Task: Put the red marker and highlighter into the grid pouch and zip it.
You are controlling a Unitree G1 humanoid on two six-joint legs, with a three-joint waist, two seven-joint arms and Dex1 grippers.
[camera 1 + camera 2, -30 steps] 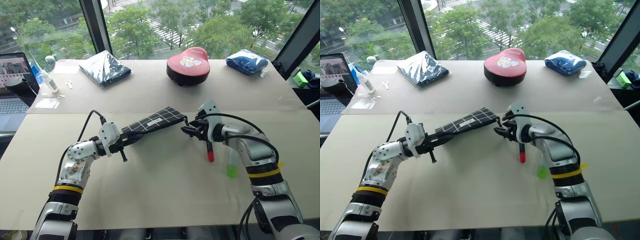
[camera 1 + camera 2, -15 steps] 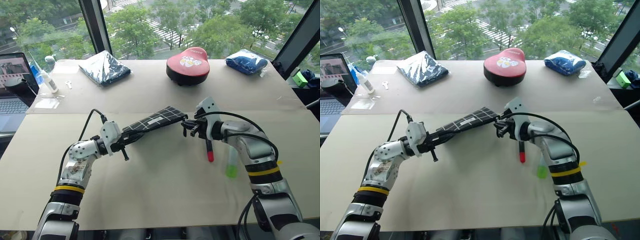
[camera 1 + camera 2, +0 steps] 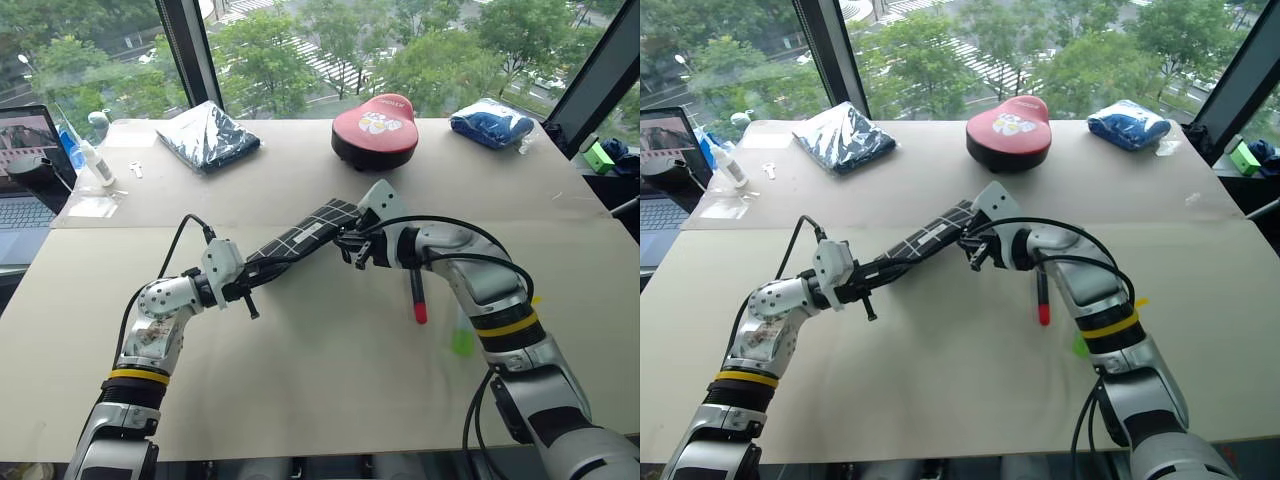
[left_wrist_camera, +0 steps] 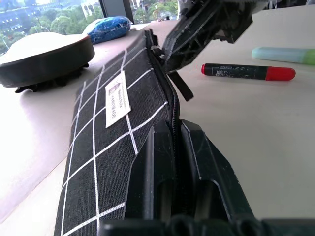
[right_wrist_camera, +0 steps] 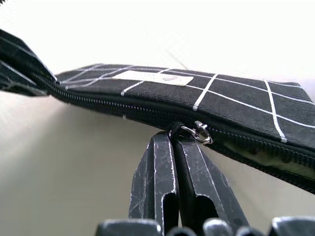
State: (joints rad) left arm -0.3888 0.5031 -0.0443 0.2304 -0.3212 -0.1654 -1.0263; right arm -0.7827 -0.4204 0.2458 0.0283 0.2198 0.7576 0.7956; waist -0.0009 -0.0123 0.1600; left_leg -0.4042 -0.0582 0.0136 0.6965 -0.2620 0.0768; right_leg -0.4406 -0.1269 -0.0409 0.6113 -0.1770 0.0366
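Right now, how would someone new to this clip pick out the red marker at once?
Start at the grid pouch held up between the two grippers over the beige table. Just right of it, below the right arm, the red marker lies flat: slim and dark with a red end, unlike the thicker pale-green highlighter beside it.

The grid pouch [image 3: 300, 238] hangs above the table [image 3: 300, 400] between the two grippers: the left gripper [image 3: 262, 275] is clamped on its near-left end, the right gripper [image 3: 352, 243] pinched on the zipper pull [image 5: 196, 132] toward its far-right end. The red marker [image 3: 417, 295] lies on the table to the pouch's right, and the highlighter [image 3: 462, 334] lies just right of the marker. Behind the pouch, toward the window, sit a plastic-wrapped bundle [image 3: 209, 133] on the left, a bicycle saddle [image 3: 376, 128] in the middle and a wrapped cloth bundle [image 3: 492, 122] on the right. A laptop [image 3: 25, 160] stands off the table's left edge.
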